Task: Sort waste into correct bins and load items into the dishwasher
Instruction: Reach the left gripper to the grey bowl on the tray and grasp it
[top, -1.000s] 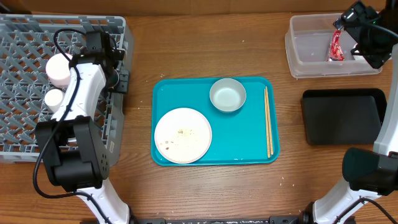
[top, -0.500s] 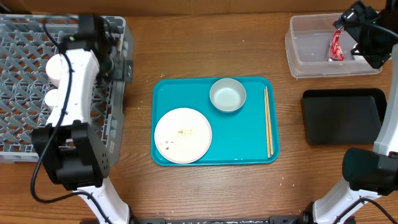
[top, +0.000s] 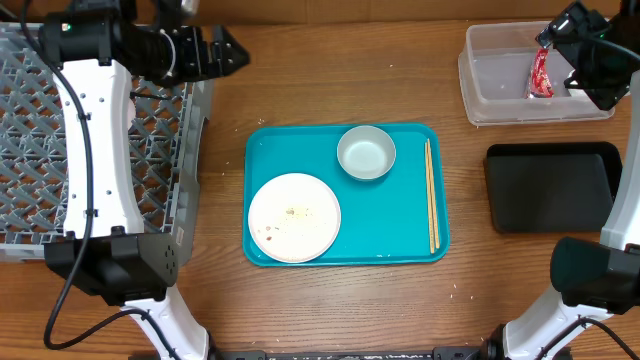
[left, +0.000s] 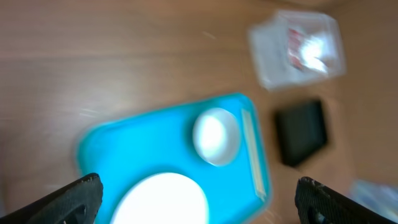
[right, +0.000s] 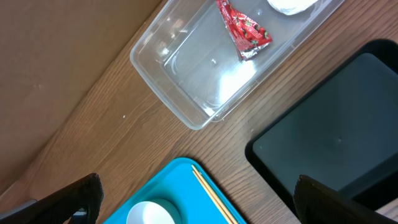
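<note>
1. L claw (left: 199, 200): released, fingers spread wide, nothing between them. It hangs just off the 1 o'clock corner of the grey dish rack (top: 30, 130), tips aimed toward 3 o'clock. Its wrist cam is blurred.
2. R claw (right: 200, 202): also released and empty, up over the 3 o'clock end of the clear tub (top: 500, 85).
3. Rack sits at 9 to 10 o'clock on the tabletop (top: 330, 310). L arm lies across it and hides much of the grid, so I can't tell what's under it.
4. Teal tray (top: 420, 240) is at centre.
   - White plate (top: 294, 217) at the tray's 7 o'clock, w/ a few crumbs (top: 293, 211) and reddish smears on it.
   - White bowl (top: 366, 153) at the tray's 12 o'clock, upright, looks empty.
   - Chopsticks (top: 431, 195) lie along the 3 o'clock edge, running 12 to 6.
5. Tub at 1 to 2 o'clock holds the red wrapper (top: 541, 75) near its middle. R wrist cam shows a white napkin (right: 289, 5) near it, cut off by the frame edge.
6. Black tray (top: 552, 187) at 3 o'clock, just on the 6 o'clock side of the tub, nothing in it.
</note>
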